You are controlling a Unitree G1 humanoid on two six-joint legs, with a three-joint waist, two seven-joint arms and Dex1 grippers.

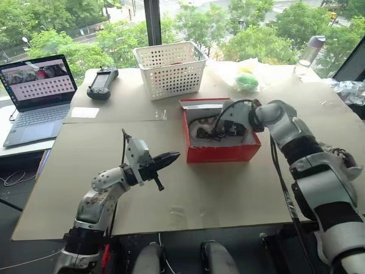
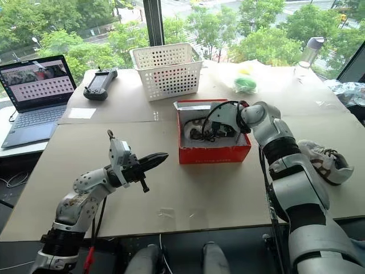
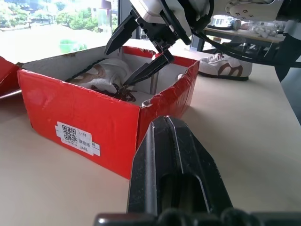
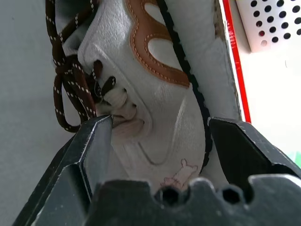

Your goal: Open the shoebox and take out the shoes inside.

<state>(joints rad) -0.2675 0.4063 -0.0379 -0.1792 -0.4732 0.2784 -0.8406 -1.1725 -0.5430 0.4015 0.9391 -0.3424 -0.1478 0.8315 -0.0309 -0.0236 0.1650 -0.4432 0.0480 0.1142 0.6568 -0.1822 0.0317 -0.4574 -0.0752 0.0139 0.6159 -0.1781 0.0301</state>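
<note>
1. Right gripper (image 4: pixel 157 136) wide open inside red rectangular cardboard shoebox (image 1: pixel 222 153), fingers straddling cream shoe with tan trim and brown laces (image 4: pixel 155 94), not yet closed
2. Shoebox mid-table; second shoe (image 2: pixel 322 161) lies out near table's right edge
3. Left gripper (image 1: pixel 171 157) shut, empty
4. Shoe looks light and soft; grip across the laced upper, laces may snag

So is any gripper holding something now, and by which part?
Nothing is held. The right gripper is open over the shoe in the box; the left gripper is shut and empty.
</note>
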